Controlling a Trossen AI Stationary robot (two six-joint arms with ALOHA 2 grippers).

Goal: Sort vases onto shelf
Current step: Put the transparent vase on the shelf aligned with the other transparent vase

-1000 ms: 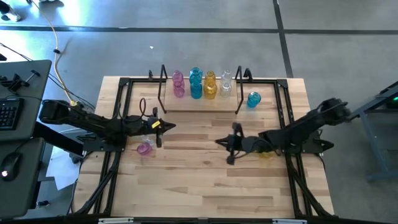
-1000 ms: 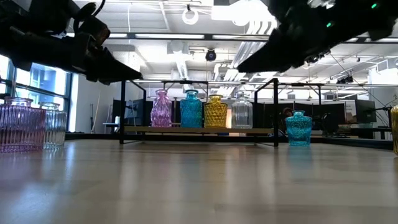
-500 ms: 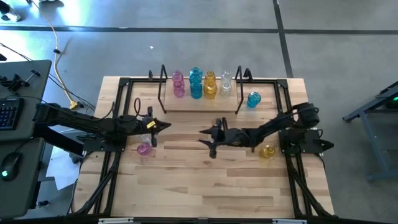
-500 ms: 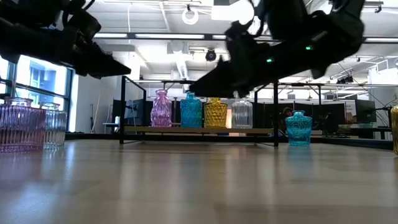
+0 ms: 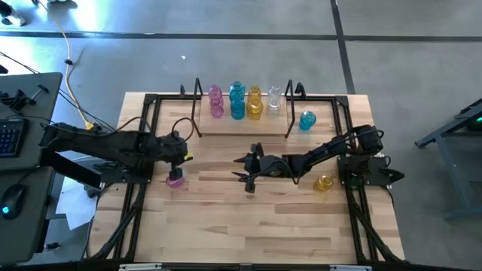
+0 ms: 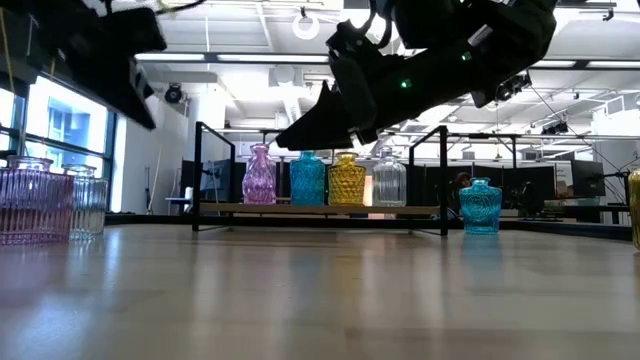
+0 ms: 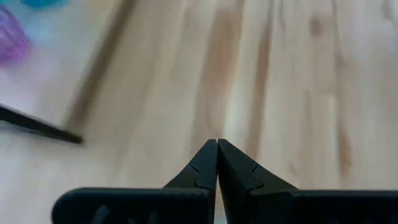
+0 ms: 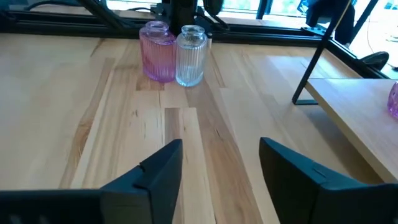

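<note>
From above, the right gripper [image 5: 248,169] hangs empty over mid-table with its fingers spread, aimed toward the pink ribbed glass bud vase [image 5: 175,179] and the clear ribbed glass bud vase [image 5: 178,170] at the table's left side; the left gripper [image 5: 181,147] sits just above that pair, pinched together on nothing. The small black wire-frame shelf [image 5: 197,102] at the back holds a row of pink, teal, yellow and clear vases, a teal glass vase [image 5: 306,120] stands just beside its right post, and a yellow glass vase [image 5: 324,183] lies near the right arm. At table height, both arms ride clear of the wood. The right wrist camera shows the pink and clear vases touching side by side ahead, so this looks like an approach; the next move needs a clean line on one neck, with the left arm crowding them.
</note>
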